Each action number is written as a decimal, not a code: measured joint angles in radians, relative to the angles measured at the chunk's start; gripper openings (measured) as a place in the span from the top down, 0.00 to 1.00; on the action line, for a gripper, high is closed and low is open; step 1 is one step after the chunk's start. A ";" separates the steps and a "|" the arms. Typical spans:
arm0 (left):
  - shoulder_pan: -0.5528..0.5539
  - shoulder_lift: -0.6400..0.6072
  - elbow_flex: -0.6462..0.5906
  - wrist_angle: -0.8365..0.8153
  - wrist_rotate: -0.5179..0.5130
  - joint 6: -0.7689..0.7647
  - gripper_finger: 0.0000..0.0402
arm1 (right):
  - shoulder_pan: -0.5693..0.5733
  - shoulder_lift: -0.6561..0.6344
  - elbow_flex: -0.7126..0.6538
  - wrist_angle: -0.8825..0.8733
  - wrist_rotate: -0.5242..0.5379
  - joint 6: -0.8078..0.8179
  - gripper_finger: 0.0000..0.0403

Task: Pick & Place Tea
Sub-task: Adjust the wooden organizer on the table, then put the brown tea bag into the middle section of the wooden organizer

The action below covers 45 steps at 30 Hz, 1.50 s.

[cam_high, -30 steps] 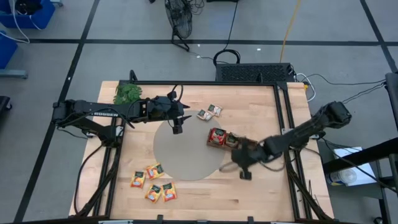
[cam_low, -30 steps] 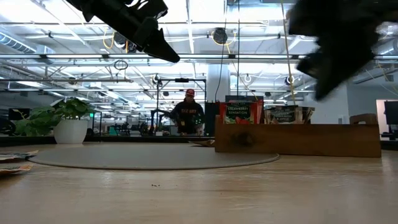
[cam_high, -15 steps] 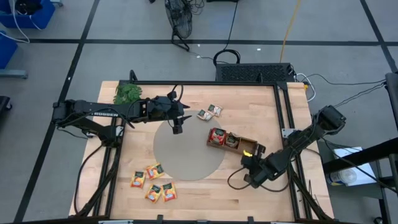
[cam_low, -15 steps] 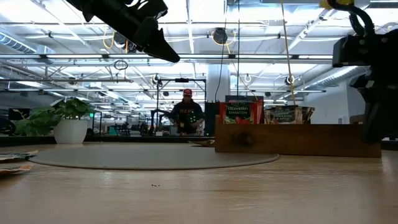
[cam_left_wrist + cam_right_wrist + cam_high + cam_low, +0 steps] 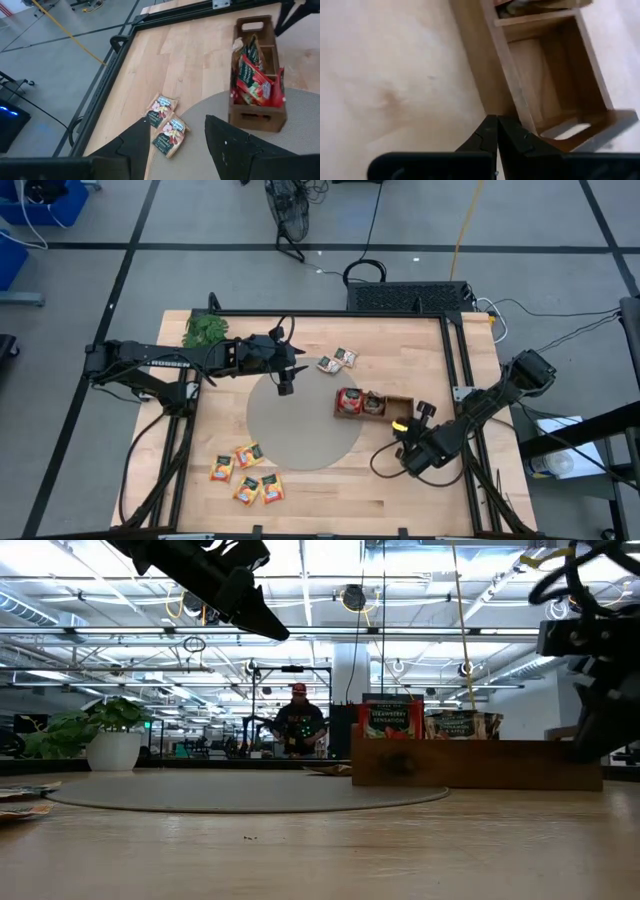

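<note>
grey-white sachets (image 5: 166, 122) just beyond left gripper (image 5: 177, 142)

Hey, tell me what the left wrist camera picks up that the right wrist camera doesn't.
Only the left wrist view shows two grey-white tea sachets lying on the wooden table, the red sachets standing in the tray's compartments, the round grey mat, and the left gripper open.

Only the right wrist view shows close up the right gripper shut beside the tray's empty end compartment.

Both show the wooden tray and the table.
</note>
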 joint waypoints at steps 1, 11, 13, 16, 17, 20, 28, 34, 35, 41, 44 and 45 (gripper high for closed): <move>0.000 0.000 0.000 0.000 0.000 0.000 0.52 | -0.003 0.000 -0.007 -0.002 0.011 0.001 1.00; 0.000 0.000 0.000 0.000 0.000 0.000 0.52 | -0.014 -0.009 0.013 0.082 0.066 -0.083 1.00; 0.000 0.000 0.000 0.000 0.000 0.000 0.52 | -0.001 -0.016 0.048 0.086 0.097 -0.122 1.00; 0.000 0.000 0.000 0.000 0.000 0.000 0.52 | 0.005 -0.047 0.085 0.113 0.233 -0.213 1.00; 0.000 0.000 0.000 0.000 0.000 0.000 0.52 | 0.005 -0.062 0.086 0.130 0.297 -0.246 1.00; 0.000 0.000 0.000 0.011 0.000 0.010 0.52 | 0.003 -0.110 0.085 0.138 0.451 -0.318 1.00; -0.008 -0.002 0.002 0.242 0.001 -0.068 0.52 | -0.045 -0.219 0.005 0.186 0.612 -0.337 1.00; 0.012 0.010 0.002 0.219 -0.060 -0.047 0.52 | -0.103 -0.266 -0.129 0.367 0.676 -0.390 1.00; 0.027 0.021 0.002 0.191 -0.071 -0.055 0.52 | -0.110 -0.269 -0.153 0.421 0.698 -0.414 1.00; 0.168 0.106 0.001 0.016 0.035 -0.087 0.52 | -0.144 -0.273 -0.262 0.715 0.743 -0.674 1.00; 0.184 0.191 0.001 -0.016 0.044 0.108 0.52 | -0.151 -0.273 -0.292 0.796 0.743 -0.767 1.00; 0.179 0.223 0.001 -0.015 0.046 0.171 0.52 | -0.153 -0.273 -0.298 0.814 0.742 -0.787 1.00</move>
